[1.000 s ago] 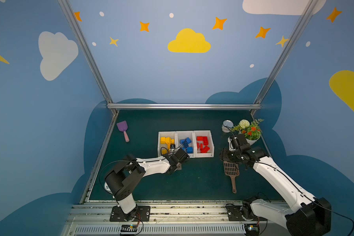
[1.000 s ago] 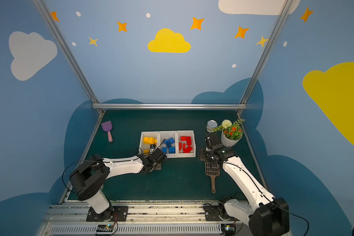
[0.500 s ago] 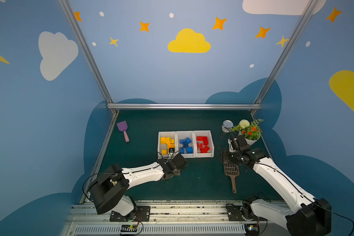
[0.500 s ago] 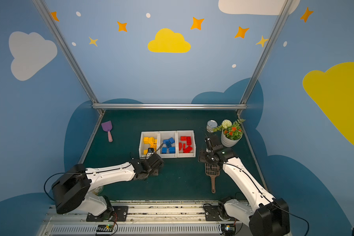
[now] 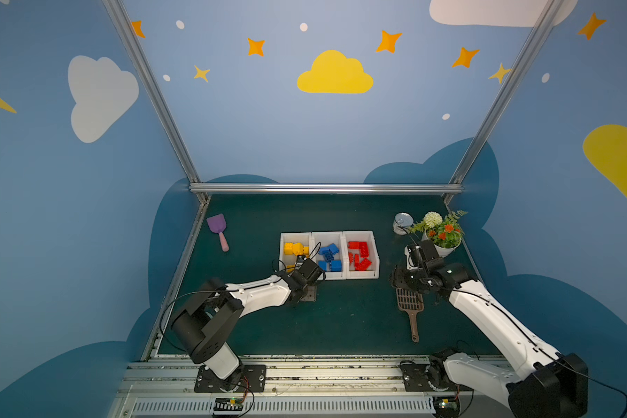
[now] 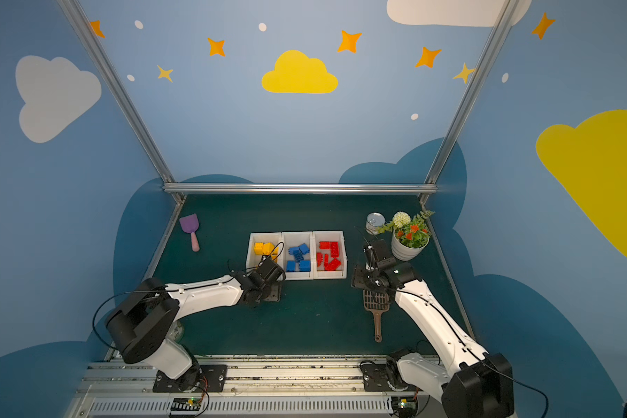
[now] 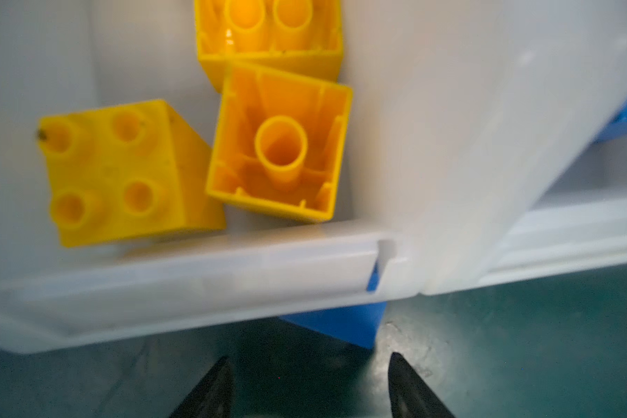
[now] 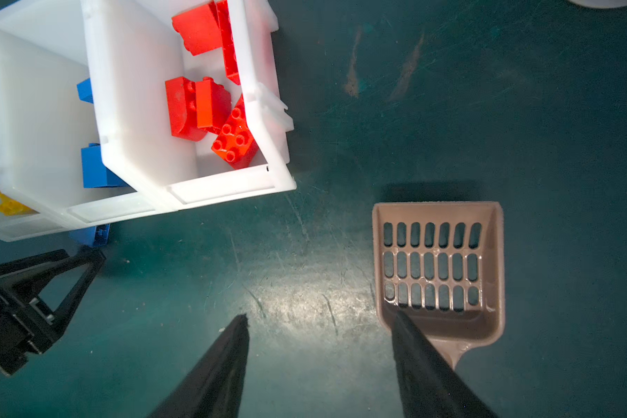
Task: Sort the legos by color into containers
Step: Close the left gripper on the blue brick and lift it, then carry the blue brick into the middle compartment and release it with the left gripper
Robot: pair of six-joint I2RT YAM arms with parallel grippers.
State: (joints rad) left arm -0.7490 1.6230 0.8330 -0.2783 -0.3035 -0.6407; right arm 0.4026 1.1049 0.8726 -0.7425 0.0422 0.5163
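Observation:
Three white containers point(image 5: 362, 277) point(image 6: 330, 277) stand joined in a row. Yellow legos point(image 5: 294, 249) point(image 7: 116, 173) lie in the left one, blue legos point(image 5: 329, 255) in the middle one and red legos point(image 5: 359, 253) point(image 8: 203, 105) in the right one. One blue lego point(image 7: 341, 325) point(image 8: 95, 235) lies on the mat, partly under the containers' front rim. My left gripper point(image 7: 310, 362) point(image 5: 306, 286) is open just in front of it, holding nothing. Beside a brown slotted scoop point(image 8: 438, 267), my right gripper point(image 8: 321, 318) point(image 5: 400, 282) hangs open over bare mat.
A purple scoop point(image 5: 218, 228) lies at the back left. A round metal tin point(image 5: 402, 222) and a white flower pot point(image 5: 442, 246) stand at the back right, close to my right arm. The brown scoop's handle point(image 5: 413, 325) points toward the table's front edge.
My left gripper's jaws have spread wider. Its arm drew back from the containers' front and came forward again. The right arm has not moved.

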